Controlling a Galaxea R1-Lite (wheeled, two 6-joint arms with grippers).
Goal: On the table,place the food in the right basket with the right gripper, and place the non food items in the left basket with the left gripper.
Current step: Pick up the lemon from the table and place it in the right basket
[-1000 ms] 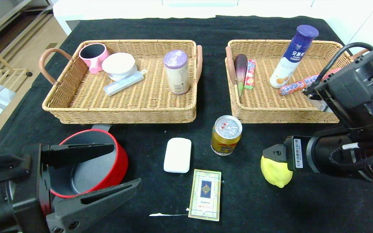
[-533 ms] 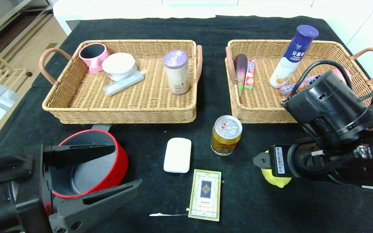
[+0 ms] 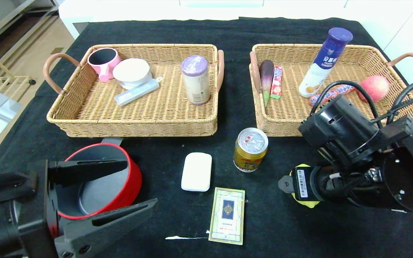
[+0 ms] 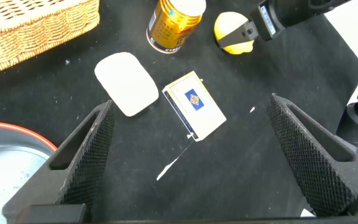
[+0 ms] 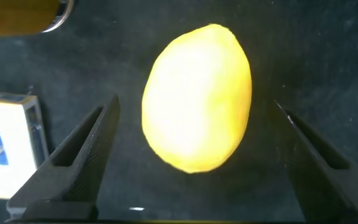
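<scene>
On the table, the right basket lies just beyond the right gripper, whose fingers stand spread either side of the lemon, not touching it. Picking up looks the step in hand: next, close and lift over the near rim. The can and card box lie farther inboard, leaving room. The left gripper hangs spread and idle.

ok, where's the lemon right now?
On the table's right front, the lemon lies between the open right gripper's fingers, right of the gold can.

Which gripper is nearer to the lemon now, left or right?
Right. The right gripper straddles the lemon, fingers open. The left gripper hangs open far across the table, by the red pot.
</scene>
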